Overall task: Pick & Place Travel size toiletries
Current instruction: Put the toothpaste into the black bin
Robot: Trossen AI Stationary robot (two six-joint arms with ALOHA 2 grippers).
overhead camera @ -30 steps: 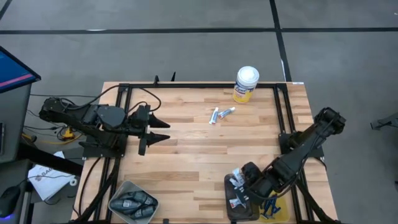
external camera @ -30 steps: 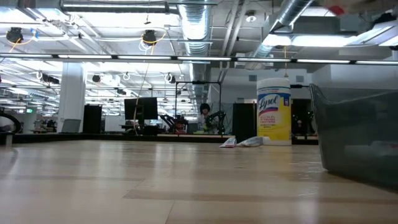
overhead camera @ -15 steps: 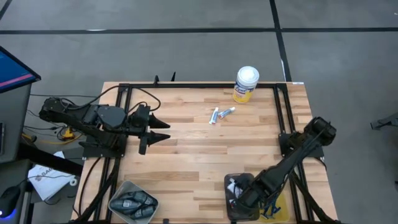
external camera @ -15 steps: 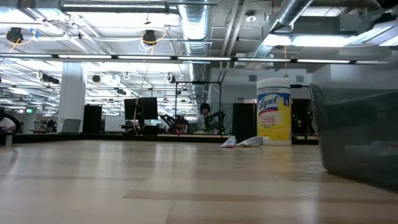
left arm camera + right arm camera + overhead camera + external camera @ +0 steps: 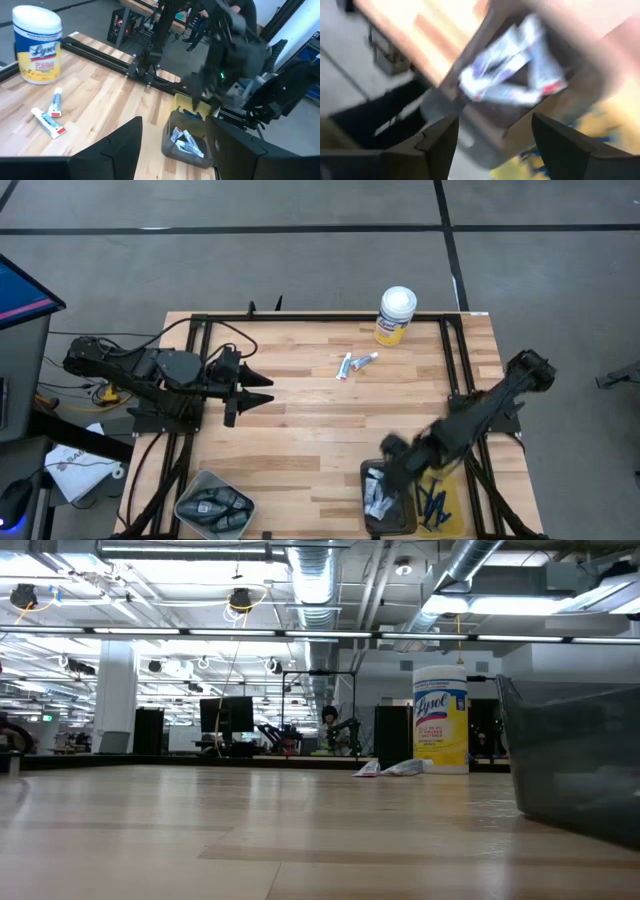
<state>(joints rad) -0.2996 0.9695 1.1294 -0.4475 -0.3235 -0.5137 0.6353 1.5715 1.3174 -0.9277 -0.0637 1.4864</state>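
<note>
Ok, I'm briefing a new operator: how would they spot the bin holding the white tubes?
Look at the table's near right corner, below the right gripper. The dark bin there holds white tubes; the metal tray at the near left corner holds dark grey pieces instead.

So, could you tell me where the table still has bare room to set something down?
Bare wood spans the middle, between the left gripper, two tubes and the dark bin. It is crowded near the right gripper above that bin.
</note>
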